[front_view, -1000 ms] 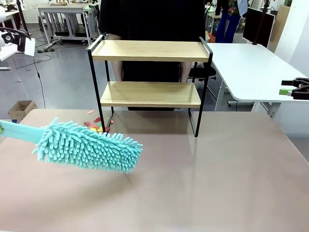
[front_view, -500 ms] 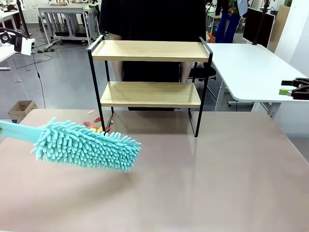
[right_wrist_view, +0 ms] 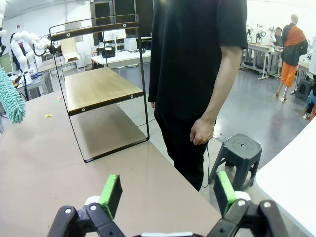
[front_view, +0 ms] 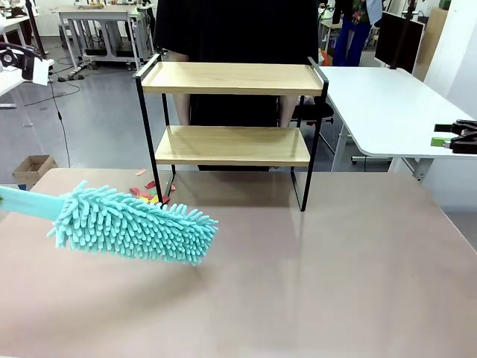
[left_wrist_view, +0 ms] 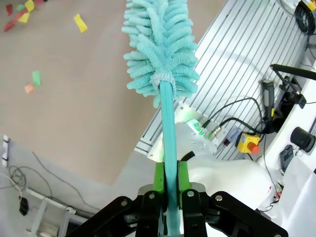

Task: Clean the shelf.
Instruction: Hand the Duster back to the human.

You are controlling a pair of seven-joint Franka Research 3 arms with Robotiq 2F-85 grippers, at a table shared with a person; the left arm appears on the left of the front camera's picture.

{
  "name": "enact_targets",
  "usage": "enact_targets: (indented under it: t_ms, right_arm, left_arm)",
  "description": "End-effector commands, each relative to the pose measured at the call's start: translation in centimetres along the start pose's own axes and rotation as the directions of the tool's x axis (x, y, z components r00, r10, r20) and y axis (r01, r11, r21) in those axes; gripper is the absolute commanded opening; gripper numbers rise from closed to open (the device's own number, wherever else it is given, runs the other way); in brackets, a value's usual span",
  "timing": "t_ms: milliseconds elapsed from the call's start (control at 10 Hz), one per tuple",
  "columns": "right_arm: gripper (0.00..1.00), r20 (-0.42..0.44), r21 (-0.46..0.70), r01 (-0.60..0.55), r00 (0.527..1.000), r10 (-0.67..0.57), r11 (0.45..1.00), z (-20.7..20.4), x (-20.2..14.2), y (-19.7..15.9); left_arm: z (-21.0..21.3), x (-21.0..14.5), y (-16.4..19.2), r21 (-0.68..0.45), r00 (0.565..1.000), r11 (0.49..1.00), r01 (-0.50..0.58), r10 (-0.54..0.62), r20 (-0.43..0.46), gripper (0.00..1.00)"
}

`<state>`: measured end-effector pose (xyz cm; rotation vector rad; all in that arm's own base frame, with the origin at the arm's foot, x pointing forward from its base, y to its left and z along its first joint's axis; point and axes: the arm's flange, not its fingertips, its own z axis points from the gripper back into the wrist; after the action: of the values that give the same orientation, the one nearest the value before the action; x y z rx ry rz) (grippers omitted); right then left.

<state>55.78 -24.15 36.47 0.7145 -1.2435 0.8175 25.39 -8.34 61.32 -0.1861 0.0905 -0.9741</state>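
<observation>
My left hand [left_wrist_view: 168, 190] clamps the teal duster [front_view: 134, 224] over the table [front_view: 313, 283] near the shelf [front_view: 232, 112]; my right hand [right_wrist_view: 168, 190] gapes wide, empty.

The shelf [front_view: 232, 112] stands at the table's [front_view: 335, 283] far edge, both boards bare, with open gaps between its thin black posts. Paper scraps [front_view: 149, 192] lie by its left foot, seemingly flat. A person [right_wrist_view: 197, 59] stands close behind the shelf.

Bright even indoor light, soft shadows, wrist views w/ edge distortion
</observation>
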Motion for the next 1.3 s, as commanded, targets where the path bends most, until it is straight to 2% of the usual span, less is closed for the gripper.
enact_targets:
  t_ms: [0, 200, 300, 500, 600, 900, 1100, 1200]
  right_arm:
    - [1.0, 0.002, 0.001, -0.004, 1.0, 0.004, 1.0, -0.1, 0.3, 0.1]
    - [1.0, 0.0, 0.0, 0.0, 1.0, 0.0, 1.0, 0.0, 0.0, 0.0]
    - [1.0, -0.016, 0.049, -0.019, 1.0, 0.02, 0.999, 0.2, 2.6, 1.5]
    - [1.0, -0.017, 0.18, -0.046, 0.999, 0.049, 0.983, -1.7, 7.6, 5.4]
    - [1.0, -0.013, 0.23, -0.043, 0.999, 0.047, 0.972, -2.8, 9.4, 7.1]
    - [1.0, -0.021, 0.354, 0.016, 1.0, -0.01, 0.935, -5.8, 13.8, 13.8]
    - [1.0, -0.034, 0.391, 0.063, 0.998, -0.054, 0.918, -7.5, 14.6, 17.2]
    - [1.0, -0.041, 0.421, 0.093, 0.996, -0.083, 0.902, -8.3, 14.7, 18.6]
  left_arm:
    - [-0.1, -0.2, -0.1, -0.008, 1.0, 1.0, -0.004, 0.005, 0.017, 0.13]
    - [0.0, 0.0, 0.0, 0.0, 1.0, 1.0, 0.0, 0.0, 0.0, 0.13]
    - [1.4, -1.5, 0.0, 0.056, 0.997, 0.998, -0.033, 0.029, 0.066, 0.13]
    - [1.5, -1.4, 1.5, -0.016, 0.983, 0.996, 0.092, -0.088, 0.164, 0.13]
    - [1.2, -1.2, 1.7, -0.01, 0.97, 0.991, 0.134, -0.129, 0.207, 0.13]
    - [0.0, -0.7, 3.1, 0.012, 0.899, 0.972, 0.233, -0.22, 0.378, 0.13]
    - [-1.0, 0.1, 3.6, 0.079, 0.844, 0.96, 0.269, -0.274, 0.461, 0.13]
    - [-1.5, 0.8, 4.0, 0.108, 0.804, 0.941, 0.321, -0.331, 0.495, 0.13]
